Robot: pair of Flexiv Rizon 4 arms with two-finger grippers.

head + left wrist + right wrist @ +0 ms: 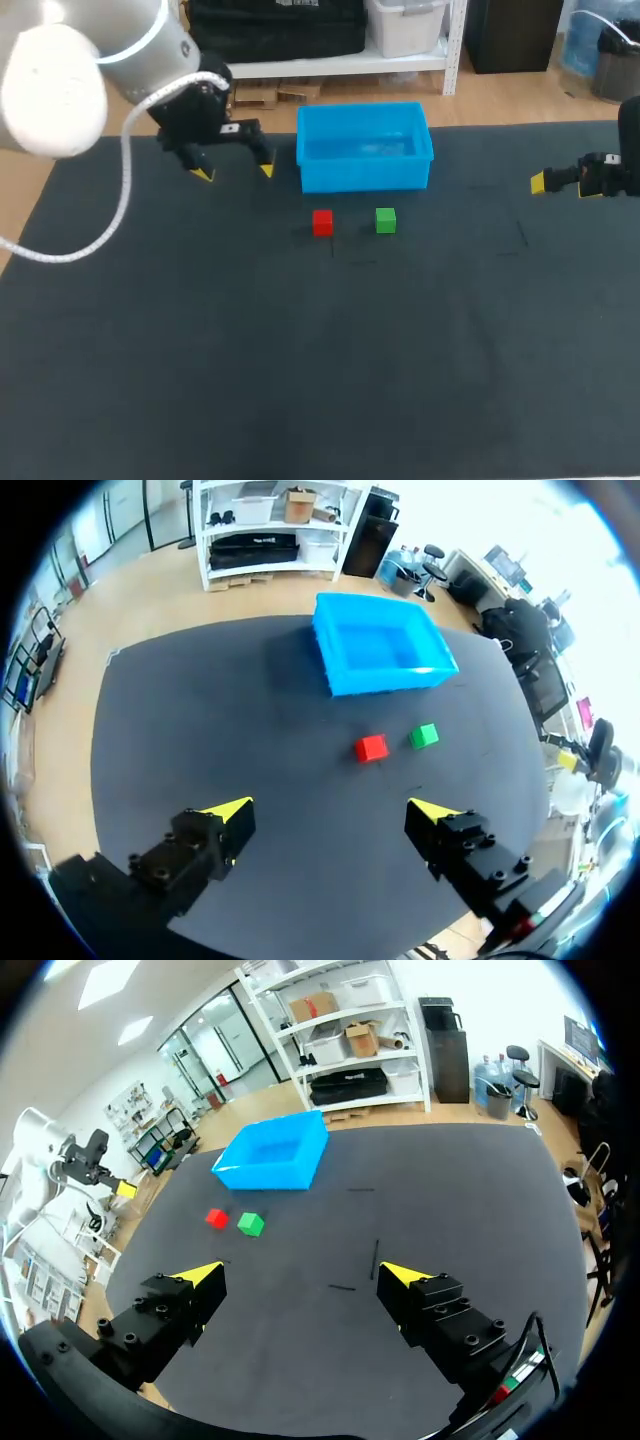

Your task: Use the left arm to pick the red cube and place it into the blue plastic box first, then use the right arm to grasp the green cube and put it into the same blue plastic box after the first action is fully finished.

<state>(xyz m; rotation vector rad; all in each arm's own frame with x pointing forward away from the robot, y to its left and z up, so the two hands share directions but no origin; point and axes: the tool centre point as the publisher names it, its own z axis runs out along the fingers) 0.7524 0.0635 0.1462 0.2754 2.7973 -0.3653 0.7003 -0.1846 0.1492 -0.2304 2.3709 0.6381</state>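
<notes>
Well, red cube (322, 222) sits beside green cube (386, 220) on the dark table (300, 350); left fingers (228, 815), right fingers (200, 1278) spread.

Robotics lab bench. Two robot arms, left gripper (235, 172) and right gripper (563, 187) yellow-tipped, hang over a black-covered table (300, 380). Test pieces laid out: red cube (322, 222), green cube (386, 220), blue plastic box (365, 175).

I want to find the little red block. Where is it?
In the head view the red cube sits on the black table near its middle, just left of the green cube and in front of the blue plastic box.
</notes>
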